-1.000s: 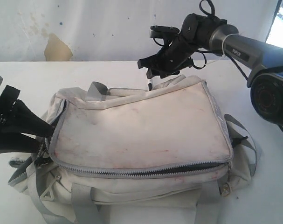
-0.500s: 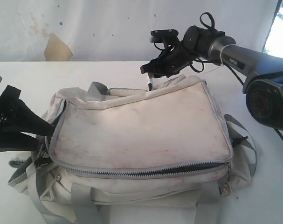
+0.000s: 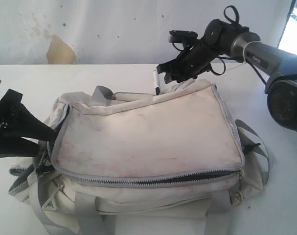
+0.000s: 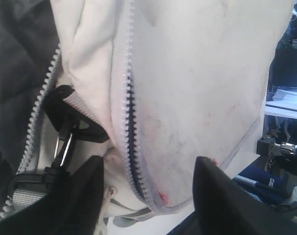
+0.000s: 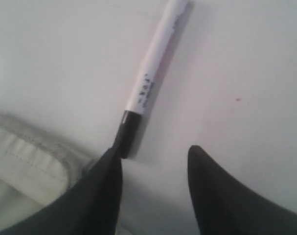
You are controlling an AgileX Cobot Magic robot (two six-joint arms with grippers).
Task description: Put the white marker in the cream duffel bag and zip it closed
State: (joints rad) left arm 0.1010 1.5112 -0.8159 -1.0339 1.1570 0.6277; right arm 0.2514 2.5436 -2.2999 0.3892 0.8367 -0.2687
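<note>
The cream duffel bag [image 3: 148,142] lies across the middle of the table, its long front zipper [image 3: 153,180] gaping slightly. Behind its back edge the white marker [image 3: 156,82] rests on the table. Its black cap end [image 5: 128,133] points toward the bag. My right gripper [image 3: 165,72] hovers open just right of the marker. In the right wrist view one finger [image 5: 97,196] hides the cap's tip and nothing is between the fingers. My left gripper [image 3: 45,139] is open at the bag's left end, its fingers [image 4: 75,196] astride a zipper corner [image 4: 138,171].
Grey webbing straps [image 3: 87,215] and a black clip [image 4: 75,117] hang off the bag's front and left end. The white table [image 3: 114,76] runs back to a stained wall [image 3: 60,49]. A second strap [image 3: 258,147] loops off the bag's right end.
My right gripper has moved right and a little away from the marker, so the whole marker now shows on the table. The left arm and bag have not moved.
</note>
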